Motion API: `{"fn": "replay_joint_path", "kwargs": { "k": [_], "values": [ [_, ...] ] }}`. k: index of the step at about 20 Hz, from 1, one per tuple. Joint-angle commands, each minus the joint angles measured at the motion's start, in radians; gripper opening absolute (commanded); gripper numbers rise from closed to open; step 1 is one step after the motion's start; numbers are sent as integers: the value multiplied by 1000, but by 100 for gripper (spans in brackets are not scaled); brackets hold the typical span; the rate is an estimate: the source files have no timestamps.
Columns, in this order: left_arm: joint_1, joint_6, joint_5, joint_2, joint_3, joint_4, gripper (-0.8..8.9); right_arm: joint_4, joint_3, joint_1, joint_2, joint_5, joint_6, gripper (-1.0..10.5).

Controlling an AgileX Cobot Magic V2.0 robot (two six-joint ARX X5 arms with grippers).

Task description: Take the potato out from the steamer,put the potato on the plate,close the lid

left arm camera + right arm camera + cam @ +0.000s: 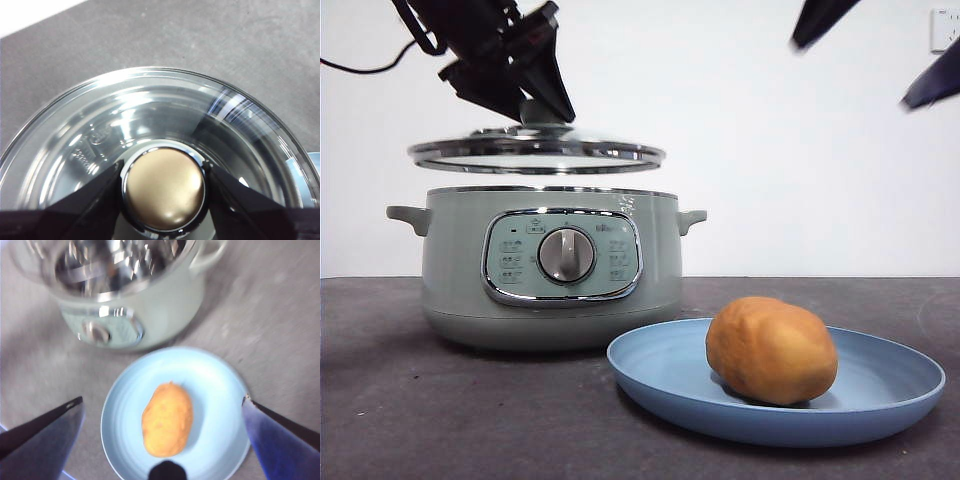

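My left gripper (pixel 538 100) is shut on the knob (pixel 164 187) of the glass lid (pixel 535 155) and holds the lid level a little above the sage-green steamer (pixel 550 270). The wrist view shows its jaws on both sides of the knob, over the glass (pixel 150 115). The orange-brown potato (pixel 772 350) lies on the light-blue plate (pixel 880 400) in front of the steamer, to its right. My right gripper (pixel 162 400) is wide open and empty, high above the potato (pixel 167 425) and plate (pixel 220 390). Its tips show at the top right of the front view (pixel 875 50).
The steamer (pixel 150 315) stands on a dark grey table (pixel 440 420) before a white wall. A black cable (pixel 360 68) runs in at the top left. A white wall socket (pixel 944 28) is at the top right.
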Motion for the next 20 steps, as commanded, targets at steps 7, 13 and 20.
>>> {"fn": "replay_joint_path", "kwargs": {
  "k": [7, 13, 20],
  "values": [
    [-14, 12, 8, 59, 10, 54, -9, -60, 7, 0, -110, 47, 18, 630],
    [-20, 12, 7, 102, 10, 47, -9, -61, 7, 0, -109, 47, 17, 630],
    [-20, 12, 9, 103, 10, 86, -9, -60, 7, 0, -109, 47, 16, 629]
  ]
}}
